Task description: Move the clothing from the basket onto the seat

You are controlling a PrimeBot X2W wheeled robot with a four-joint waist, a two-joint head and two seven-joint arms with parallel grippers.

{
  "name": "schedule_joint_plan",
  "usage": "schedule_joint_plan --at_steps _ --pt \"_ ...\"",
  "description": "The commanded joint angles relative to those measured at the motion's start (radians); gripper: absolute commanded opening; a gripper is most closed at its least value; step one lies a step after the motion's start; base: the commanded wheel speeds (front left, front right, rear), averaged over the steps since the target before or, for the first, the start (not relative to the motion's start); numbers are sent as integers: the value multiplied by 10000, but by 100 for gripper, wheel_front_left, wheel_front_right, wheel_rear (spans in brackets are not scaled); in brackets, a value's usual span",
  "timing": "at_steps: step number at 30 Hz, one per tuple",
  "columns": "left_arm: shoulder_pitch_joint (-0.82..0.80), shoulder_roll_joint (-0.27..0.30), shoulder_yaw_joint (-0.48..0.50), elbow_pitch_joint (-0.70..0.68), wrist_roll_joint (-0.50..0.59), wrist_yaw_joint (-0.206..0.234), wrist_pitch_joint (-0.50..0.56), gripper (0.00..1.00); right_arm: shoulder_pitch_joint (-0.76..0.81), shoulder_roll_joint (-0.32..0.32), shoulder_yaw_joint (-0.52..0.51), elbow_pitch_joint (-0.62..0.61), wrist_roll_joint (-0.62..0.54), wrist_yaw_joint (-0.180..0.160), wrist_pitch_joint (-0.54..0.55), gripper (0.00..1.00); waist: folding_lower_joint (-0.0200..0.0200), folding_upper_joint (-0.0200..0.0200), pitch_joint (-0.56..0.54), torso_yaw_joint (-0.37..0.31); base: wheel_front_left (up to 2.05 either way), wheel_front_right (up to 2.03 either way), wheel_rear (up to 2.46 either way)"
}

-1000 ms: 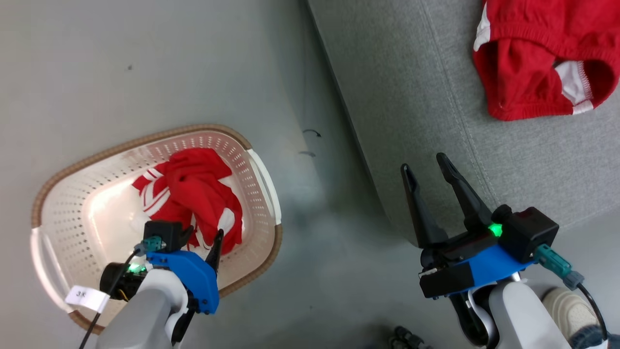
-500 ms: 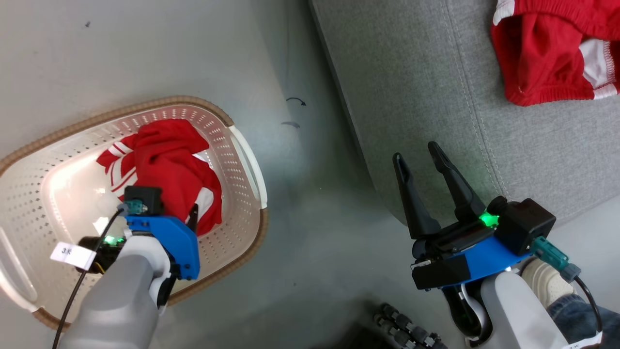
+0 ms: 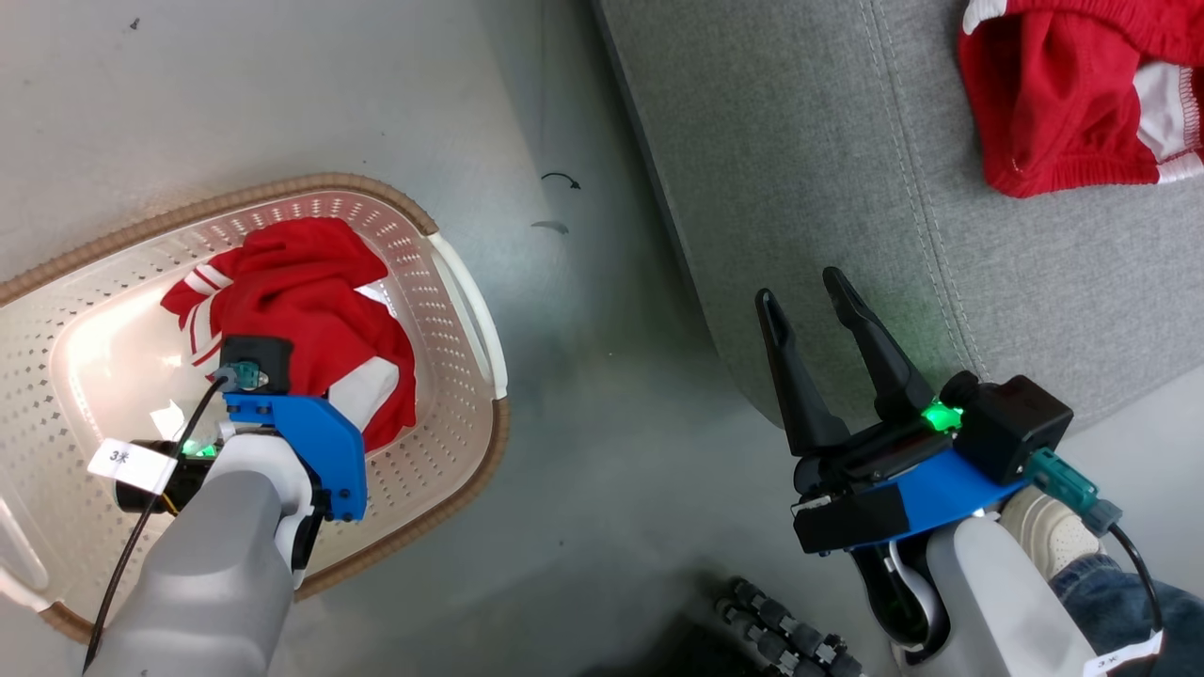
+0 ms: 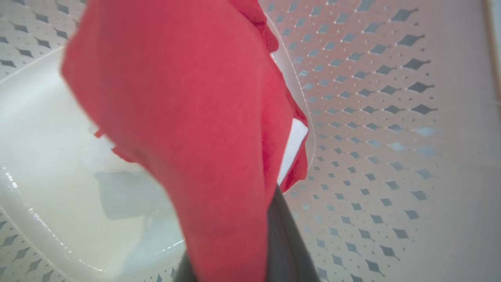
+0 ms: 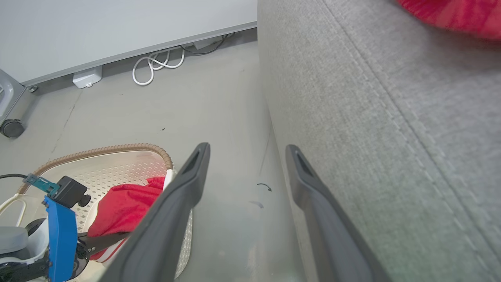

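Garment (image 3: 301, 291) in basket (image 3: 428, 451) is pinched by left tool (image 5: 113, 237); right tool (image 3: 800, 288) gapes empty beside seat (image 3: 800, 141)

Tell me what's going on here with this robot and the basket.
The robot is moving red clothes from a basket to a grey sofa. Its left gripper is down in the basket, shut on the red garment inside it. Its right gripper is open and holds nothing, by the sofa's front edge. A second red garment lies on the sofa.
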Motion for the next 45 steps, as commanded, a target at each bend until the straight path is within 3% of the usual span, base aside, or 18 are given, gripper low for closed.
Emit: schedule_joint_plan --at_steps 1,20,33,45 --pt "-199 11 -33 49 -13 -55 -65 0 -208 9 14 37 37 5 -42 100 -1 1 -22 25 0 0 0" --pt "50 -525 9 286 -443 -558 -962 0 -294 8 -206 281 -587 5 -28 100 -1 1 -1195 844 0 0 0" --pt "834 -1126 -642 -195 -281 -907 -1897 0 323 3 -686 539 -1205 5 461 100 -1 1 -3719 2140 0 0 0" --pt "1518 -1175 -1039 -2025 -209 -935 -2188 0 1176 2 -942 516 -1436 5 1099 100 -1 1 -5927 3006 0 0 0"
